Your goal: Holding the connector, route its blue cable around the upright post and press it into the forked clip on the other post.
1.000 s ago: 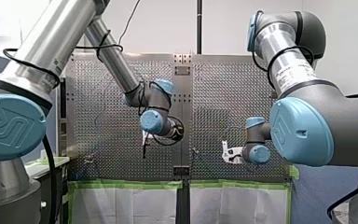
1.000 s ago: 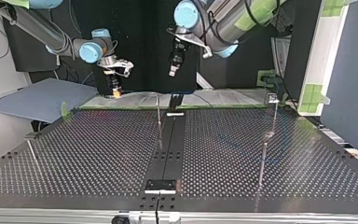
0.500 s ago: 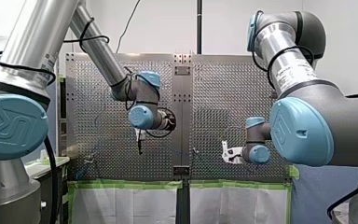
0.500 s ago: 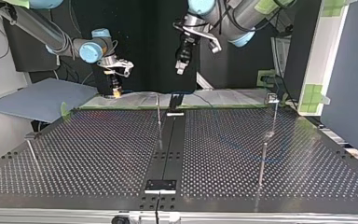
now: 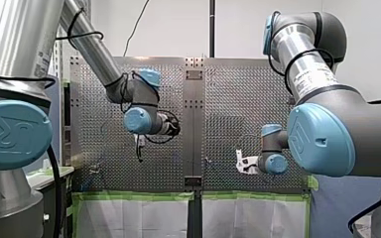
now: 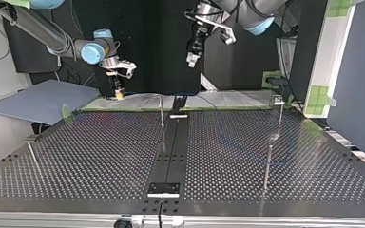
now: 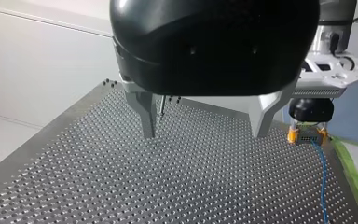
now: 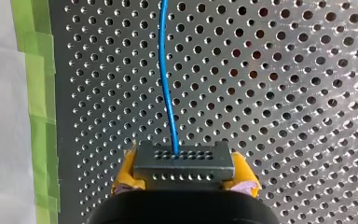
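My right gripper (image 8: 184, 171) is shut on a small grey connector (image 8: 184, 158), which sits between its yellow pads (image 8: 125, 173). A thin blue cable (image 8: 167, 79) runs from the connector out over the perforated table. In the top view this gripper (image 6: 119, 92) hangs low over the table's far edge. My left gripper (image 7: 204, 135) is open and holds nothing, its metal fingers (image 7: 145, 115) wide apart. It hovers high above the table (image 6: 191, 59), up and apart from my right gripper (image 7: 307, 133). A thin upright post (image 6: 161, 118) stands mid-table. Another post with a clip-like head (image 6: 277, 100) stands at the top view's right.
Two more thin posts stand nearer the top view's camera, one at the right (image 6: 267, 166) and one at the left (image 6: 32, 154). A dark strip (image 6: 171, 152) runs down the table's middle. Green tape (image 8: 35, 107) lines the table edge beside my right gripper.
My left arm has risen and swung toward the front view's left, its open gripper now higher above the table. My right arm and the connector have not moved.
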{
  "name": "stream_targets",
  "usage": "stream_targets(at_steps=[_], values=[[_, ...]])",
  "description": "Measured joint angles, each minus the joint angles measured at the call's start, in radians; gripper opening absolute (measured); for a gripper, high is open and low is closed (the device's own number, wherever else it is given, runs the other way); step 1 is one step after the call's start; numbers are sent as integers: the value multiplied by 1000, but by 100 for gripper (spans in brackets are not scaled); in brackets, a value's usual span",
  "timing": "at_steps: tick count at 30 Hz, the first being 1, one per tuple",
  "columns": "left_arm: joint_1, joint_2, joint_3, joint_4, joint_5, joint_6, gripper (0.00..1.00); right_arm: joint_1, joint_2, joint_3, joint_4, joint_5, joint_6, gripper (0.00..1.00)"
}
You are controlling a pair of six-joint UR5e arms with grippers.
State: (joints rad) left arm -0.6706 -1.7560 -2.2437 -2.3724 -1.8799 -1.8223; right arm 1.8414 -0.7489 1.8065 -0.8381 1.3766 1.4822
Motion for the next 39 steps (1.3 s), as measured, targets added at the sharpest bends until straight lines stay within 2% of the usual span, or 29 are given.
stream_targets(at_steps=[14, 24, 30, 39], values=[[0, 118, -115, 6, 0, 4, 100, 0, 0, 0, 3, 0, -1, 0], [1, 195, -128, 61, 1, 15, 100, 2, 0, 0, 3, 0, -2, 0], [2, 210, -128, 89, 2, 13, 100, 2, 0, 0, 3, 0, -2, 0], [7, 207, -128, 70, 0, 18, 100, -2, 0, 0, 5, 0, -2, 0]])
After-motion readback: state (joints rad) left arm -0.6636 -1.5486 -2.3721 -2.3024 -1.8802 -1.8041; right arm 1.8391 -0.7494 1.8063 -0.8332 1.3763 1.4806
